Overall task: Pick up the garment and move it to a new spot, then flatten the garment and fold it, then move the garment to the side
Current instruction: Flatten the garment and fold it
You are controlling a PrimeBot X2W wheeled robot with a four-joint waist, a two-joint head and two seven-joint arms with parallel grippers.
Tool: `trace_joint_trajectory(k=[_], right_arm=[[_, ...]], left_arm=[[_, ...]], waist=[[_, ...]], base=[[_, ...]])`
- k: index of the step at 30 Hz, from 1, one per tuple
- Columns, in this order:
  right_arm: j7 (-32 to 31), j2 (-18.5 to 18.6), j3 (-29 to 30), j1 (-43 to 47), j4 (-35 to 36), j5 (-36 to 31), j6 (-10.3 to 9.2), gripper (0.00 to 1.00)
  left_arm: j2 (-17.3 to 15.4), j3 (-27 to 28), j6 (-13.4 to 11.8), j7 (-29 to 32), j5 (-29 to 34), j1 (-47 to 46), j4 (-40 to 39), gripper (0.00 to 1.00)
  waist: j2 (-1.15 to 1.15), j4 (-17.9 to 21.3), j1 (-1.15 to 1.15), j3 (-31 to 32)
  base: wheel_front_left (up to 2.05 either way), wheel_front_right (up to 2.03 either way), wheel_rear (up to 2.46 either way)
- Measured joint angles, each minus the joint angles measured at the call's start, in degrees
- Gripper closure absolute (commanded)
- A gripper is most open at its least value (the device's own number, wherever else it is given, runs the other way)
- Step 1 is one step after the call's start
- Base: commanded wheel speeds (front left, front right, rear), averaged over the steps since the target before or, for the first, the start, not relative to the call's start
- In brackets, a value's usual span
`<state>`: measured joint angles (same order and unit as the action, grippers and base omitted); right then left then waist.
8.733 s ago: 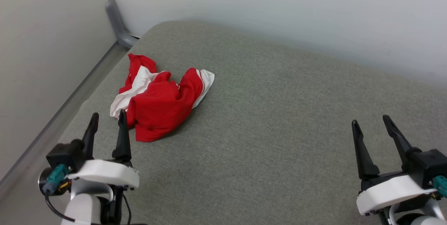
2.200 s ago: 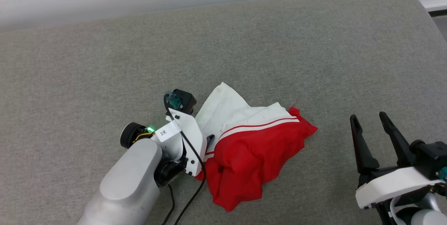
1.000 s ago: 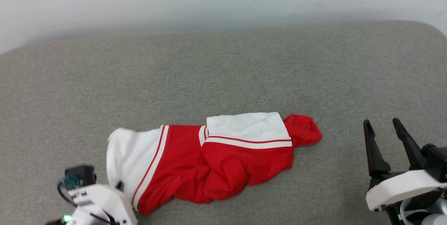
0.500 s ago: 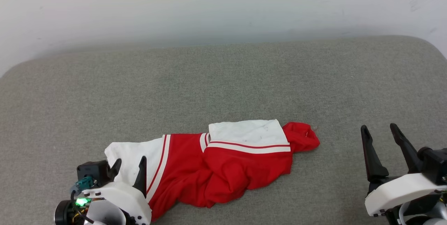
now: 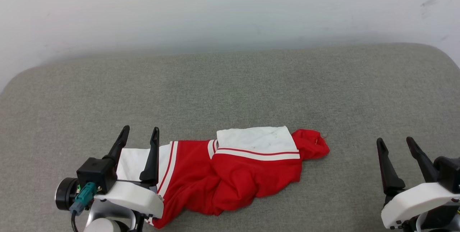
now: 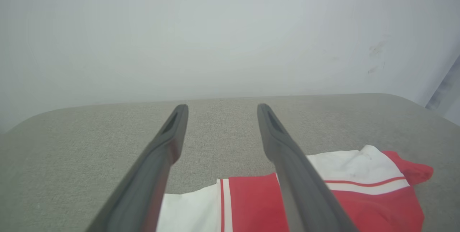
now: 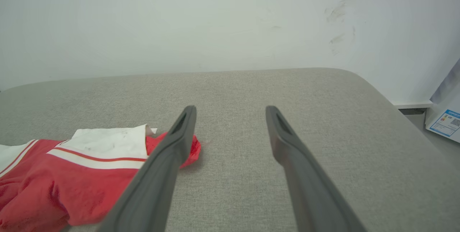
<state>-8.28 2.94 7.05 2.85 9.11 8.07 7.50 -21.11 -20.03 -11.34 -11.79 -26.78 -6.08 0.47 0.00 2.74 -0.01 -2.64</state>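
Garment [image 5: 244, 174] lies crumpled on grey cushion [image 5: 230, 88], stretched out L-R along the near part, a bit left of centre in head view. It is mostly red. One white sleeve w/ red-white trim is at its left end, a 2nd white sleeve is folded on top toward the right, and a small red lump sticks out at the far right end. Left tool [image 5: 140, 128] sits at lower left w/ fingers spread and nothing between them. They point toward the wall [image 5: 215, 9] and overlap the left white sleeve in head view; can't tell if they touch the cloth. Right tool [image 5: 394, 139] is at lower right, fingers also spread and empty, over bare cushion, well apart from the garment's right end. White item w/ blue label [image 7: 445, 122] sits past the cushion's right edge in right wrist view.
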Motion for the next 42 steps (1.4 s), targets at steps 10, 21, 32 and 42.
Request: trace_joint_trajectory(k=[10, 21, 32, 42], right_arm=[[-11.7, 0.0, -0.4, -3.0, -8.9, 3.7, 0.0, 0.0], [-25.7, 4.9, -10.1, -18.7, -19.1, 10.9, 0.0, 0.0], [-32.1, 7.8, -18.4, -28.4, -28.9, 15.0, 0.0, 0.0], [-25.4, 10.4, -23.7, -31.2, -27.2, 18.1, 0.0, 1.0]], left_arm=[[0.2, -1.1, -1.1, 0.0, 1.1, 0.5, -4.3, 0.0], [2.2, -2.5, 0.1, -1.3, 1.5, -2.9, -4.5, 0.0], [4.7, -3.5, 1.6, -2.5, 1.4, -5.6, -0.9, 0.0], [5.3, -2.5, 1.8, -3.0, 1.3, -5.8, 0.7, 0.0]], waist=[[0.0, -2.9, 0.0, -0.8], [0.0, -7.9, 0.01, -5.3], [0.0, -12.1, 0.01, -9.7], [0.0, -11.3, 0.01, -8.9]], base=[[0.0, 0.0, 0.0], [0.0, 0.0, 0.0], [0.0, 0.0, 0.0], [0.0, 0.0, 0.0]])
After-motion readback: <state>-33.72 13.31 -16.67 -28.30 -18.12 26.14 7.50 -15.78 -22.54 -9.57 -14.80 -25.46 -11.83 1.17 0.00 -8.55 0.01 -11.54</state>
